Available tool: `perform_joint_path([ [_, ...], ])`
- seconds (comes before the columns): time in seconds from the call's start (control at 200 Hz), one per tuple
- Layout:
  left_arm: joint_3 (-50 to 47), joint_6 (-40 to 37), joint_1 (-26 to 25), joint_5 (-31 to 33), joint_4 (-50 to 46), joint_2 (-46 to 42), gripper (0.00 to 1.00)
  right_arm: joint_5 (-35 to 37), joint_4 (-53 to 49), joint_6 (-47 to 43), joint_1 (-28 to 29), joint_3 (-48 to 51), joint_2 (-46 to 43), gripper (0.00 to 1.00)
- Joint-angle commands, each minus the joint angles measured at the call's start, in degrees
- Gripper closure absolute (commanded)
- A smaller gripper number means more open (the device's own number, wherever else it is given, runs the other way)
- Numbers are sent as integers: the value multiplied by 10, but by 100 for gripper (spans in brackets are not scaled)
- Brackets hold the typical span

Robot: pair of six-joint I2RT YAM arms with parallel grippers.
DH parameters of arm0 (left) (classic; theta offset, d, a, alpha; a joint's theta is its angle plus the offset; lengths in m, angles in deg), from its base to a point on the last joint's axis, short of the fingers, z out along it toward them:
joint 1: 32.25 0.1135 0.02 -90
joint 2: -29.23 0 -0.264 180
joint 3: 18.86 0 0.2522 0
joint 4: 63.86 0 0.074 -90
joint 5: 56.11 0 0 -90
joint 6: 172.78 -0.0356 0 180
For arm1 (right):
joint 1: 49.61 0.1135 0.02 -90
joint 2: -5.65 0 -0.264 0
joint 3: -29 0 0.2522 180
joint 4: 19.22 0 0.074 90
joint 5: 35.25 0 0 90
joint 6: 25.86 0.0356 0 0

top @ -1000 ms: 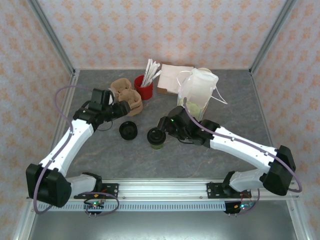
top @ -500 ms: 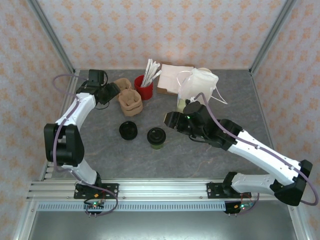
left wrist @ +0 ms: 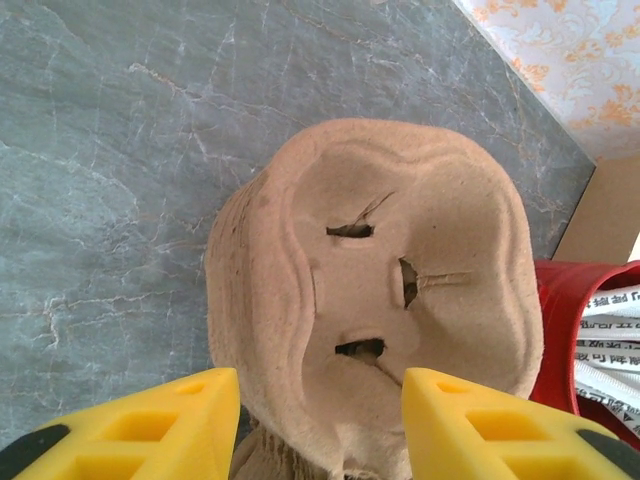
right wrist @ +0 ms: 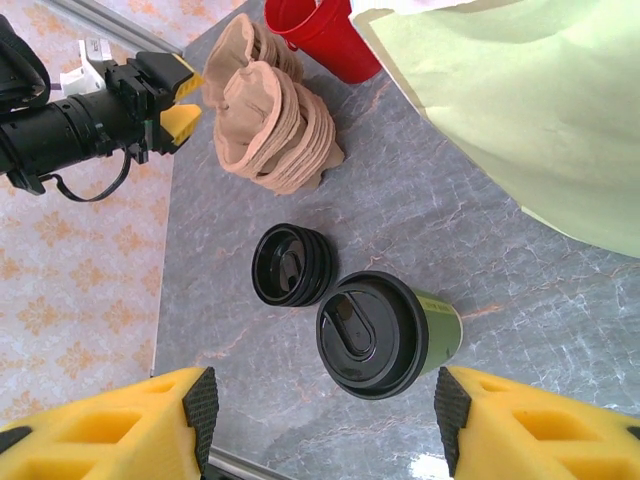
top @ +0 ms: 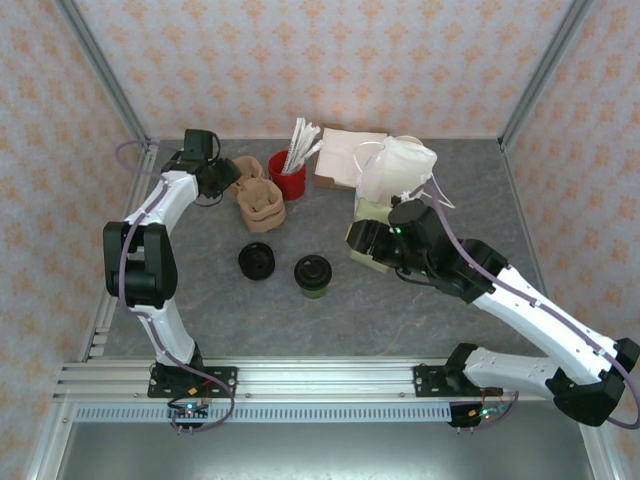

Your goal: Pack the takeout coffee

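Top view: takeout coffee (top: 313,274) stands upright on the tabletop (top: 420,315), roughly mid-table. Its long axis is vertical, black lid up, olive cup wall barely visible under it. A loose black lid (top: 257,262) lies flat just beside it to the left, not touching. Right claw (top: 353,243) hangs to the right of the coffee, clear of it, by the foot of the pale bag (top: 398,168). Left claw (top: 228,180) is at the back left, up against the stack of pulp cup carriers (top: 260,205). A red cup (top: 287,180) of wrapped sticks and a napkin box (top: 340,155) sit behind the stack. Left wrist: yellow fingers (left wrist: 130,425) are spread, tips either side of the near end of the top carrier (left wrist: 400,260). I see no pinch, so I read it as released. The red cup (left wrist: 585,290) is at the right edge. Right wrist: fingers (right wrist: 110,425) are wide apart with nothing between them, so released. The coffee (right wrist: 375,335) is below and ahead of them, lid facing the camera, a sliver of green wall showing on the right. The loose lid (right wrist: 292,265) is beside it, the carriers (right wrist: 270,120) and left claw (right wrist: 185,95) further back, and the bag (right wrist: 510,100) at top right.
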Motion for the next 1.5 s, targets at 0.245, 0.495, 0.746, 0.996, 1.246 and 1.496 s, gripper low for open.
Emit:
perform_joint_path([
  [0.245, 47, 2, 5, 12, -5, 30, 54, -1, -13, -14, -7, 3, -14, 39],
  [0.495, 43, -1, 5, 22, -9, 42, 53, 1, -12, -13, -8, 5, -14, 39],
  [0.746, 49, 0, 5, 20, -11, 42, 54, 1, -6, -11, -9, 11, -14, 39],
  [0.996, 61, 10, 5, 2, -3, 54, 59, 4, -10, -10, -9, 14, -17, 39],
  [1.246, 49, 23, 5, -19, 18, 53, 63, 1, -7, -6, -9, 19, -23, 39],
  [1.496, 39, 35, 5, -27, 30, 38, 75, 1, -10, -7, -9, 15, -27, 39],
])
